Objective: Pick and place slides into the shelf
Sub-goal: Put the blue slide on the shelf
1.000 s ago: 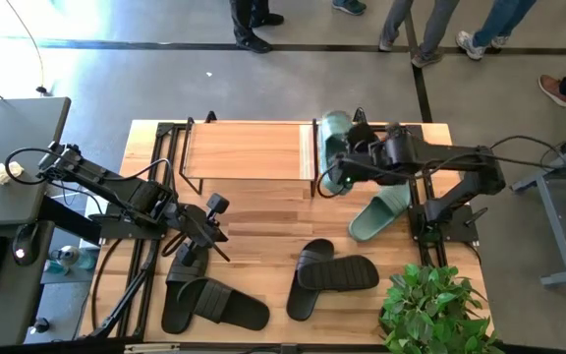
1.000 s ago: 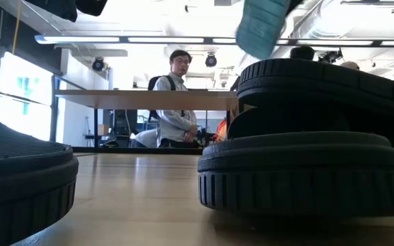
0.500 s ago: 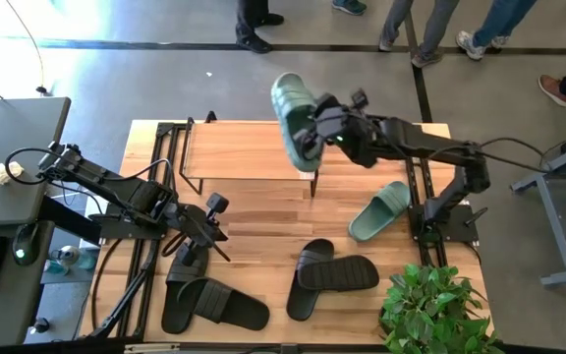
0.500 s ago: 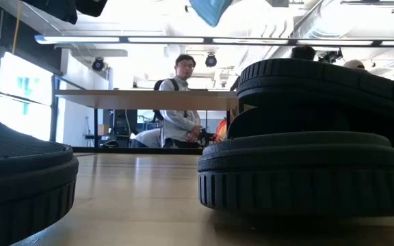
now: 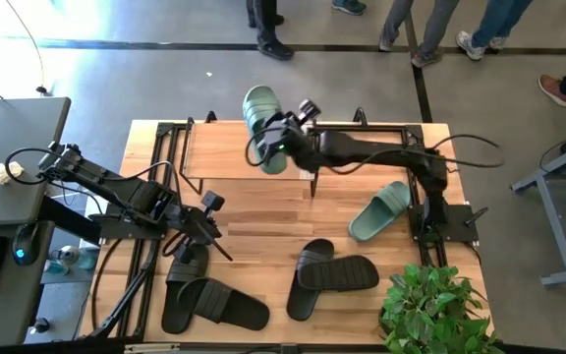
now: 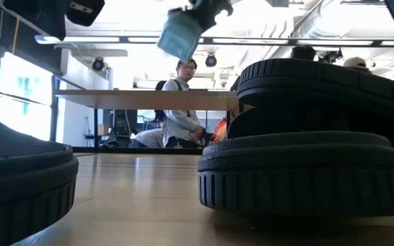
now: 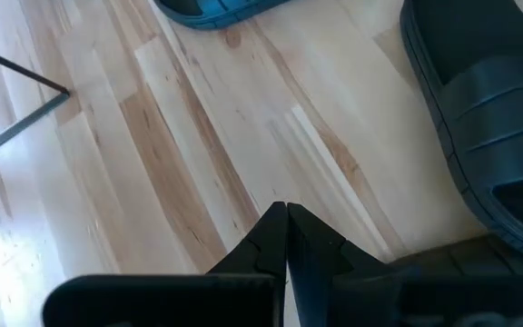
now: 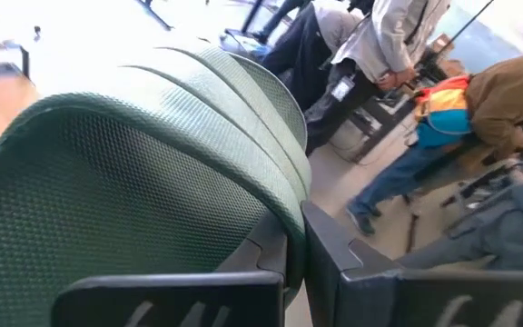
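Gripping 1 green slide [image 5: 261,128] above the shelf [image 5: 234,149], the right end effector [image 5: 285,141] is clamped; the left end effector [image 5: 211,228] rests closed over the counter [image 5: 263,211].

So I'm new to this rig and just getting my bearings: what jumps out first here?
The right end effector holds a sage-green slide in the air over the shelf. Its mate lies on the table's right side, black slides sit along the near edge, and the left end effector is shut above them.

You see only legs and shoes of the people [image 5: 430,25] beyond the counter [image 5: 263,211], cut off at the high view's top. Low down, black slides [image 6: 306,137] block only the shelf's right end.
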{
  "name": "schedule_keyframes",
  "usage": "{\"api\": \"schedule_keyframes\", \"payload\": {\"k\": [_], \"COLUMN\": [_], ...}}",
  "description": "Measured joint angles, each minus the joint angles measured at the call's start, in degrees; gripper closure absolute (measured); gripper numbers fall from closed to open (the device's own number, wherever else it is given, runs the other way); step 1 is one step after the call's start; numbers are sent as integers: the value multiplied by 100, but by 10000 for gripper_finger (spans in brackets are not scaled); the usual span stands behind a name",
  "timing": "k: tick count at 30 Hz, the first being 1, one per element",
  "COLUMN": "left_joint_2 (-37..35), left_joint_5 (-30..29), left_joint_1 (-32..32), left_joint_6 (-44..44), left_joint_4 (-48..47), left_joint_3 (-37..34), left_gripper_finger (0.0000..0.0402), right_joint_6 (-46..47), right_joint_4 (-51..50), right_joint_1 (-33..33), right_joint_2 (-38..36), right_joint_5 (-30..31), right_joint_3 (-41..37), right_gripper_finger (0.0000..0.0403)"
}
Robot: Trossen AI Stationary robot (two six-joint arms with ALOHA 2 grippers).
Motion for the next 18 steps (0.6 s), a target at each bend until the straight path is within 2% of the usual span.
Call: {"api": "schedule_keyframes", "payload": {"k": [7, 18], "left_joint_2": [0, 0], "left_joint_5": [-168, -361], "left_joint_1": [2, 2], "left_joint_6": [-80, -171], "left_joint_4": [1, 5], "left_joint_3": [-2, -2], "left_gripper_finger": [401, 401], "right_joint_6": [173, 504], "right_joint_4": [97, -261], "right_joint_1": [0, 114], "right_joint_2": [514, 693], "right_joint_5": [72, 33], "right_joint_3": [0, -2], "right_gripper_finger": [403, 403]}}
